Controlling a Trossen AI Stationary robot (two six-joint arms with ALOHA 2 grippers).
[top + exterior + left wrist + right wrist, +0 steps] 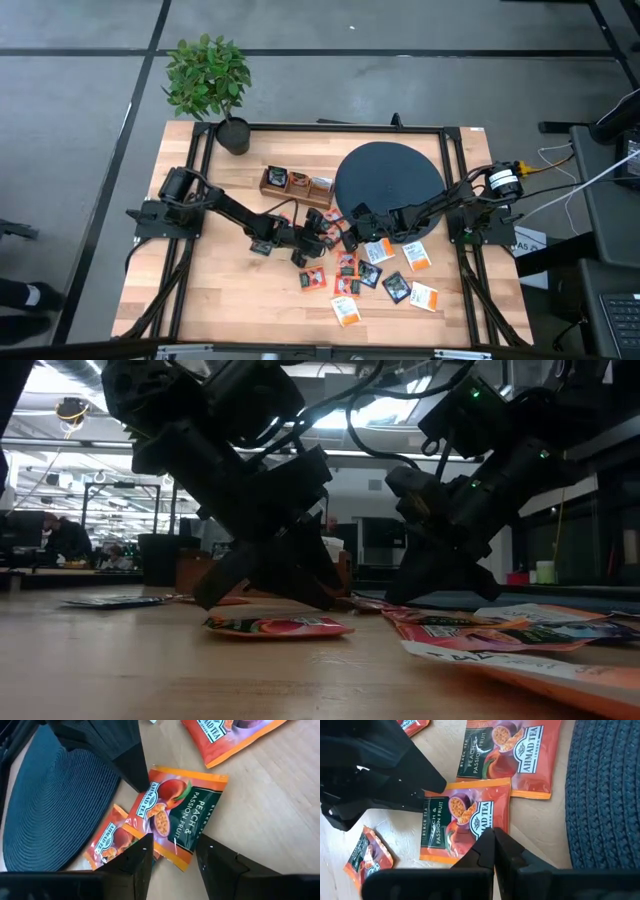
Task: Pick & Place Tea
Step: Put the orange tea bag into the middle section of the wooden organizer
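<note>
Grey floor lies all around a wooden table [200, 290]. Near its far left corner stands a small green plant [207, 75] in a dark pot. A big black round mat [388, 175] lies by the far edge, toward the right. Just left of it sits a wooden tray [296, 184] with little boxes, and some tea packets are inside.

Many flat square tea packets [385, 280] lie spread out on the wood, in front of the mat and toward the near edge. Some are dark with green, some are red-orange, some are white with orange.

Both arms meet in the middle of the table, just in front of the mat. The left gripper [172, 857] is low over one peach tea packet [175, 822]. Its two fingers [132, 862] stand apart, one on each side of a corner of the packet, and they do not squeeze it. This packet is held up by the right gripper and is turned slantwise. One end points at the mat and the other at the near edge. It is held partly over another packet [107, 842], right beside the mat's rim.

The right gripper [493, 842] is pinched tight together with the packet's edge in it. Its tip sits at the edge of the same peach packet.
</note>
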